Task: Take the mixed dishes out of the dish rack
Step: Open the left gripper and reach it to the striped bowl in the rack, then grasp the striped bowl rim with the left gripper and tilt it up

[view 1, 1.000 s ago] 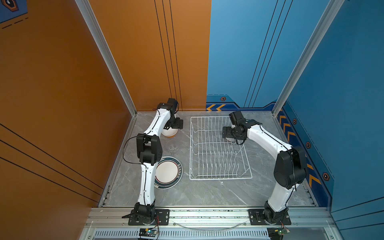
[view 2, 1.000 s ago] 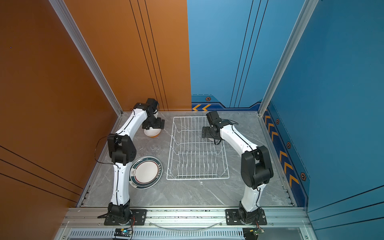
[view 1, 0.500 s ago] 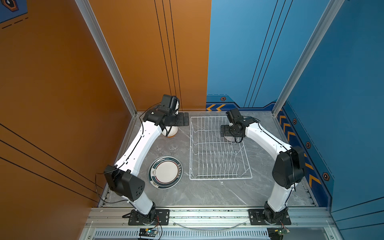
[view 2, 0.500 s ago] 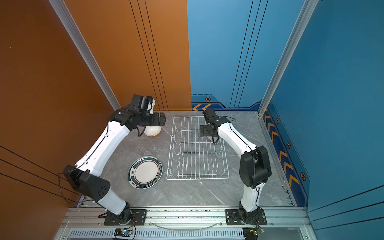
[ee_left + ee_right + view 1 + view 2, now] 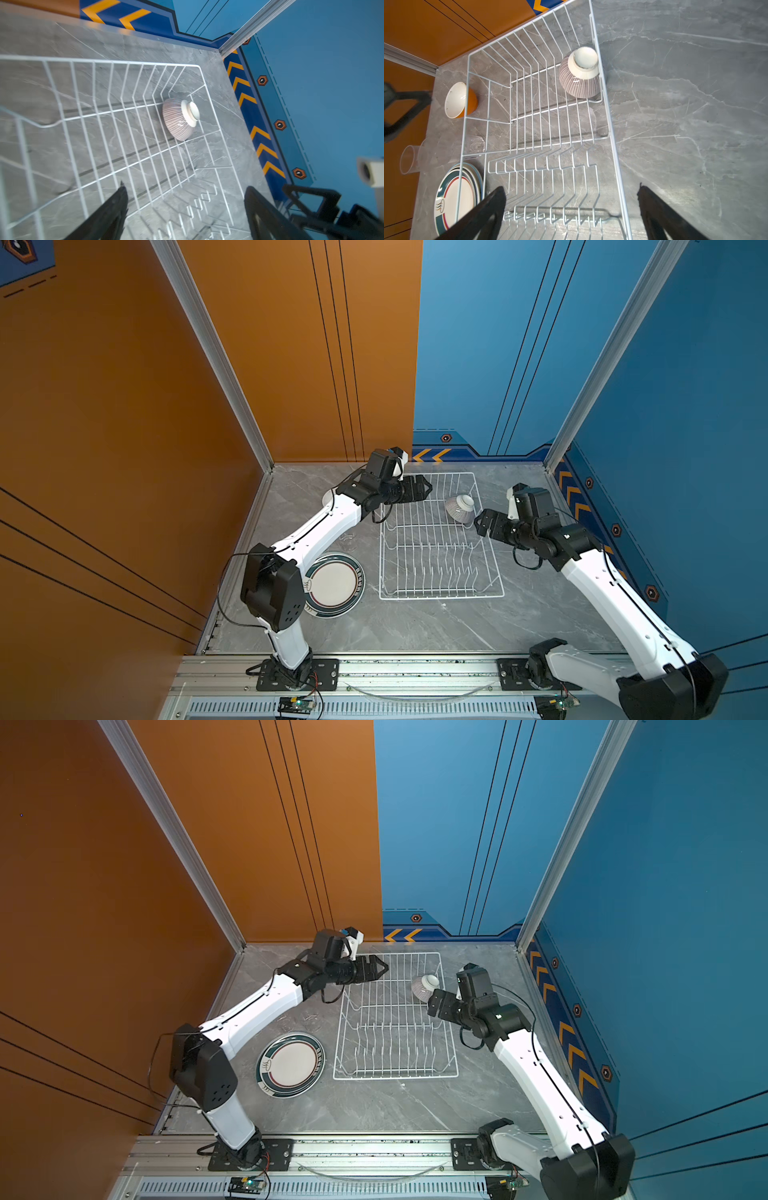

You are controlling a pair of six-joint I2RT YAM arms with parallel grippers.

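I am holding my left gripper (image 5: 424, 488) over the far left corner of the rack (image 5: 440, 596), jaws standing apart and gripping nothing. My right gripper (image 5: 478, 523) is hovering at the rack's right rim, jaws spread. It is just beside the bowl (image 5: 460, 508), which is lying tilted, foot up, in the far right corner. A plate (image 5: 334, 585) is sitting on the table (image 5: 415, 626), left of the rack.

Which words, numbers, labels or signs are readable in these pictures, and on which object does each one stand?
No word or number is readable anywhere.
plate: an oval emblem with three wavy lines, no letters; the small print on its rim is too small to read in both top views.
wall band: orange chevrons and hexagon badges, no text.
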